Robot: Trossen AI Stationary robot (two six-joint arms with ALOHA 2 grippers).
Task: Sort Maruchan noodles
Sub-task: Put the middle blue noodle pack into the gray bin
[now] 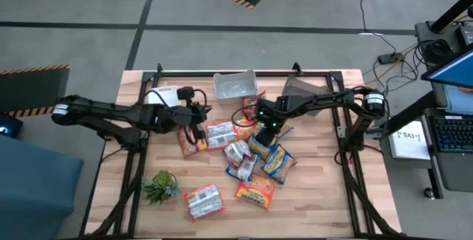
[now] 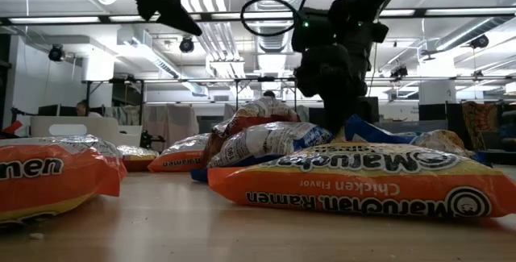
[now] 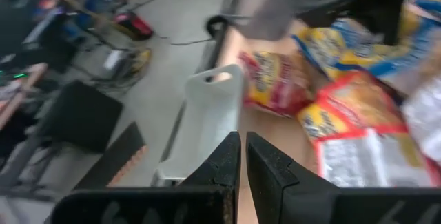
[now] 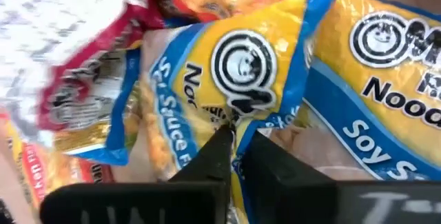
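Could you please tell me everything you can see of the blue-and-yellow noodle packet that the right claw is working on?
The blue-and-yellow noodle packet is a crinkly, glossy plastic pack, yellow in the middle with blue edges, a round black-and-white face logo and the words "Soy Sauce". It lies tilted in the pile near the middle of the table, overlapping a second blue-and-yellow packet and resting against a red-and-white one. The right claw is shut on its puckered wrapper just below the logo.
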